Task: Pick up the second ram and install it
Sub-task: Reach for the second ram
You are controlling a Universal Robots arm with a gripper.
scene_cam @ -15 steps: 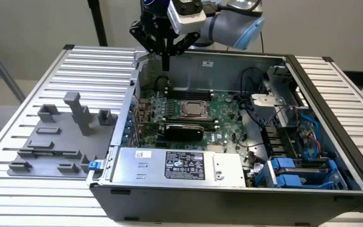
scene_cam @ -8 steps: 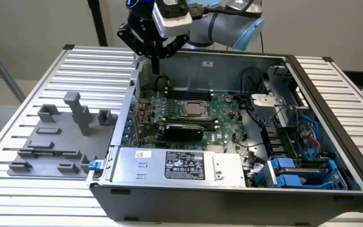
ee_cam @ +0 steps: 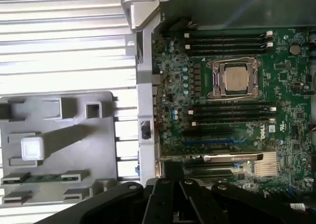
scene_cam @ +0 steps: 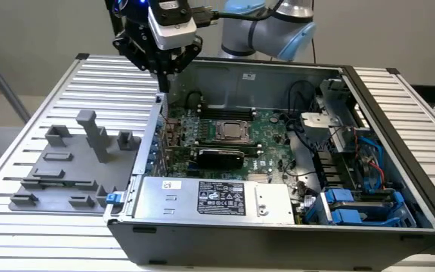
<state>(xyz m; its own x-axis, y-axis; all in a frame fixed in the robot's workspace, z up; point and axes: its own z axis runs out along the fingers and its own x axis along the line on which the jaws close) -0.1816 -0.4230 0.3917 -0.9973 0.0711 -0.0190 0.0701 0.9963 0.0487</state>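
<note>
The second ram [ee_cam: 43, 177] is a thin green stick lying flat between small grey holders on the grey fixture plate [ee_cam: 98, 150], outside the computer case. My gripper [scene_cam: 165, 72] hangs high over the case's wall on the exterior view's left, between the fixture and the motherboard [scene_cam: 267, 127]. Its black fingers meet in a point with nothing between them. In the wrist view the gripper [ee_cam: 180, 204] sits over the case edge, well apart from the ram. Long black memory slots [ee_cam: 229, 113] run beside the CPU socket [ee_cam: 236, 80].
The open case [scene_cam: 399, 141] holds a power supply [scene_cam: 217, 198], cables and blue drive bays [scene_cam: 353, 209] on the exterior view's right. A tall grey post [scene_cam: 93, 133] and low blocks stand on the fixture. The ribbed metal table [scene_cam: 21, 232] surrounds everything.
</note>
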